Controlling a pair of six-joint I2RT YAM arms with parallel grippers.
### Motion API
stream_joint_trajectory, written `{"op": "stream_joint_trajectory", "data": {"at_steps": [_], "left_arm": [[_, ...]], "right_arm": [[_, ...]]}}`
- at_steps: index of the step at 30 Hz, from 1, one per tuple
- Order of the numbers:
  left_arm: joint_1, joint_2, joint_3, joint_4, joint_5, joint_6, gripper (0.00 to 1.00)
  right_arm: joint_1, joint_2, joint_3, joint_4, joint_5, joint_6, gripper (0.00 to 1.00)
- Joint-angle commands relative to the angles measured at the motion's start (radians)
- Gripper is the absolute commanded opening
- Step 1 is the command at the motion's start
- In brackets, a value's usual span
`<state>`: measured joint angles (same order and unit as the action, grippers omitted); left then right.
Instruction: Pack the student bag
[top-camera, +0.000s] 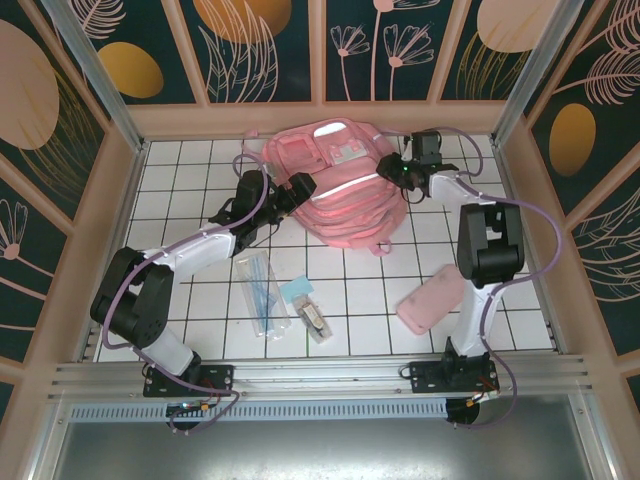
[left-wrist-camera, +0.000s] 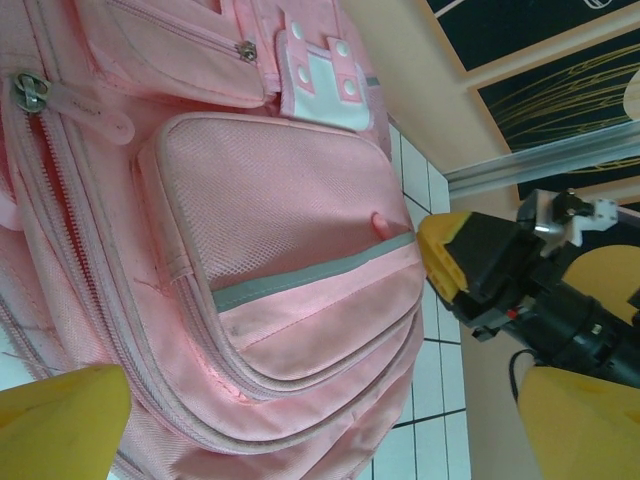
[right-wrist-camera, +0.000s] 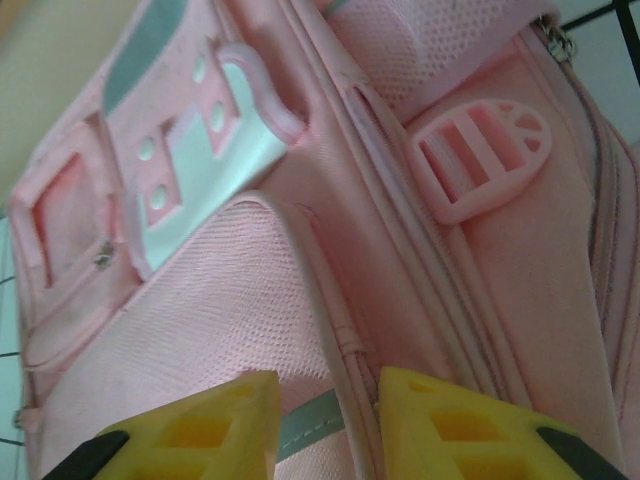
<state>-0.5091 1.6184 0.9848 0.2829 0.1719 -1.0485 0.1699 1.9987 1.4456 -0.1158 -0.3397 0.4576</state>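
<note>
The student bag (top-camera: 335, 195), a large pink backpack, lies flat at the back middle of the tiled table. My left gripper (top-camera: 303, 190) sits at its left edge, open wide. In the left wrist view its yellow fingers (left-wrist-camera: 60, 425) stand far apart over the bag's lower front pocket (left-wrist-camera: 300, 300). My right gripper (top-camera: 392, 172) is at the bag's right side. Its jaws (right-wrist-camera: 325, 430) stand partly open, pressed close on the bag (right-wrist-camera: 420, 250). The mesh pocket's piping (right-wrist-camera: 335, 370) and a grey stripe lie between them, and the right finger (right-wrist-camera: 450, 425) touches the zipper seam.
A flat pink pouch (top-camera: 430, 300) lies near the right arm's base. In front of the bag lie a clear pencil bag (top-camera: 262, 292) and small packets (top-camera: 310, 318). Wooden walls and metal posts ring the table. The right gripper's body (left-wrist-camera: 500, 280) shows beside the bag.
</note>
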Motion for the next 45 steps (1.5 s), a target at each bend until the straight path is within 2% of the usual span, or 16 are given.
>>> {"op": "stream_joint_trajectory", "data": {"at_steps": [1,4,7,13,18,21,25,30,34,37,42,45], "left_arm": [[-0.002,-0.025,-0.005,-0.013,-0.012,0.034,0.99],[-0.002,-0.029,-0.007,-0.022,-0.02,0.042,0.99],[-0.002,-0.025,-0.006,-0.032,-0.027,0.05,0.99],[-0.002,-0.015,-0.006,-0.036,-0.027,0.047,0.99],[-0.002,-0.019,-0.036,-0.041,-0.045,0.047,0.99],[-0.002,-0.003,-0.035,-0.034,-0.035,0.042,0.99],[-0.002,-0.001,-0.036,-0.032,-0.012,0.037,0.99],[-0.002,-0.057,-0.065,-0.066,-0.052,0.058,0.99],[-0.001,-0.084,-0.077,-0.096,-0.082,0.074,0.99],[0.001,-0.089,-0.094,-0.095,-0.093,0.071,0.99],[0.003,-0.075,-0.101,-0.054,-0.092,0.056,0.99],[0.006,-0.056,-0.089,-0.024,-0.097,0.043,0.99]], "right_arm": [[0.012,0.033,0.027,-0.051,0.048,-0.051,0.36],[0.027,0.016,0.0,-0.057,0.129,-0.087,0.46],[0.03,0.018,-0.008,-0.059,0.108,-0.09,0.48],[0.055,0.042,-0.021,-0.013,-0.073,-0.015,0.41],[0.087,-0.013,-0.116,0.017,-0.066,0.033,0.4],[0.09,0.026,-0.112,0.017,-0.053,0.046,0.4],[0.101,0.156,-0.019,-0.048,-0.059,0.035,0.29],[0.101,0.143,-0.017,-0.032,-0.086,0.045,0.0],[0.086,0.035,0.014,-0.018,-0.16,0.09,0.0],[0.073,-0.016,0.099,-0.04,-0.208,0.147,0.0],[0.053,0.018,0.275,-0.122,-0.298,0.197,0.0],[0.05,0.035,0.293,-0.112,-0.33,0.228,0.0]]}}
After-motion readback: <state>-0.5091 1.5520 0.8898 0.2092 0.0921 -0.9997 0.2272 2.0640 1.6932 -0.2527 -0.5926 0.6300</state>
